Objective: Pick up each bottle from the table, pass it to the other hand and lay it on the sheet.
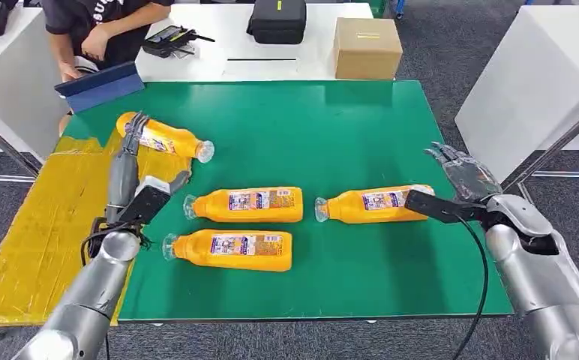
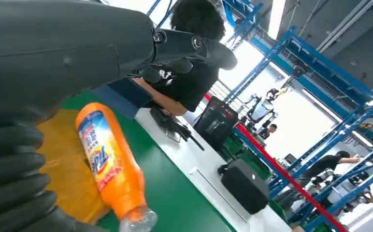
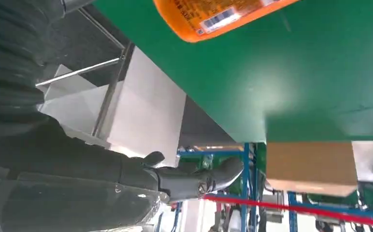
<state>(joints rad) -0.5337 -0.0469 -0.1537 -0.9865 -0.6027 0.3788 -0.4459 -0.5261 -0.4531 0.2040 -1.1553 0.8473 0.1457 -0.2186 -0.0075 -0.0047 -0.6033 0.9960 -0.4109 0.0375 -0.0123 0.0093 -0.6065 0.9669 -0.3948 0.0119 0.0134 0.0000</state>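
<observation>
Four orange plastic bottles with clear caps lie on their sides. One bottle (image 1: pixel 163 139) rests across the yellow sheet's (image 1: pixel 43 225) edge at 10 o'clock on the green desk (image 1: pixel 331 127). Left hand (image 1: pixel 131 139) open, fingers straight, touching it. Right hand (image 1: pixel 463 171) open, empty, just beside the rightmost bottle (image 1: pixel 373 202).

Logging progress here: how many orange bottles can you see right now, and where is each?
4. One bottle lies at the yellow sheet's edge by the left hand; two lie mid-table; one lies near the right hand. None looks hidden.
</observation>
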